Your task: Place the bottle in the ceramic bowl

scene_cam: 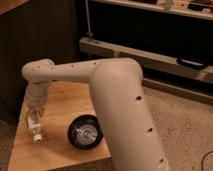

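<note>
The bottle (pixel 35 127) is small and clear, and it hangs cap-down with its white cap (pixel 36 138) just above the left part of the wooden table (pixel 65 102). My gripper (pixel 34 118) is at the end of the white arm, over the table's left side, and is shut on the bottle's upper part. The ceramic bowl (pixel 85 133) is round, black and glossy and sits near the table's front edge, to the right of the bottle and apart from it. Nothing lies in the bowl.
My thick white arm (pixel 125 105) crosses the view from the lower right and hides the table's right part. A low metal rack (pixel 150 55) stands behind the table. Speckled floor (pixel 185 130) lies to the right. A dark wall (pixel 30 35) is at the left.
</note>
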`<state>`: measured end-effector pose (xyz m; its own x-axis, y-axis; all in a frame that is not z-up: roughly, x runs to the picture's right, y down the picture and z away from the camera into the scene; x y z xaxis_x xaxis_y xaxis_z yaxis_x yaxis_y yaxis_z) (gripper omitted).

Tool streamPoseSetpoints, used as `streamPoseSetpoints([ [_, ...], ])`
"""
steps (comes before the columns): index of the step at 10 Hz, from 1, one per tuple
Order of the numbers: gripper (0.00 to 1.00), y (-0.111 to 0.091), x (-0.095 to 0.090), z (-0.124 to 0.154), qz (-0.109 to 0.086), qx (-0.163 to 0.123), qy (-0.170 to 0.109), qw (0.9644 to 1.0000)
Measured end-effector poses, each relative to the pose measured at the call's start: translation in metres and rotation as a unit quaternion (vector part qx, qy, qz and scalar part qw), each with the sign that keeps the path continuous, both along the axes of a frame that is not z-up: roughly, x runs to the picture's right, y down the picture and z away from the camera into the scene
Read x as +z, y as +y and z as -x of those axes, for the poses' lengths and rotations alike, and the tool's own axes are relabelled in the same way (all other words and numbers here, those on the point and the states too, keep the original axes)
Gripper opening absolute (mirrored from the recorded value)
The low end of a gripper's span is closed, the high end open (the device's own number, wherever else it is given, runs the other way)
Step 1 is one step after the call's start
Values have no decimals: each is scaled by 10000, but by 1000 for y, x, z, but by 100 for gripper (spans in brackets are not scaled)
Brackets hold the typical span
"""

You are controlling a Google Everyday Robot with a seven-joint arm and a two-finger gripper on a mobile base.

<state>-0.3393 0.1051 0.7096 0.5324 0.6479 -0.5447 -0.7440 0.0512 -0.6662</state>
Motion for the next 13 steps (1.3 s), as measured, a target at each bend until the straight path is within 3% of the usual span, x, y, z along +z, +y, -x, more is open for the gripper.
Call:
streamPoseSetpoints([
  [2, 0, -15, 10, -27, 67, 332, -269, 9991],
  [4, 0, -22, 13, -62, -7, 732, -757, 9944],
  [7, 0, -32, 20, -116, -339, 1252, -1315, 9828],
  [10, 0, -30, 21, -136, -560, 1425, -1494, 9769],
  [12, 0, -27, 18, -148, -687, 1420, -1592, 9746],
  [13, 0, -26, 11, -160, -842, 1383, -1662, 9727],
])
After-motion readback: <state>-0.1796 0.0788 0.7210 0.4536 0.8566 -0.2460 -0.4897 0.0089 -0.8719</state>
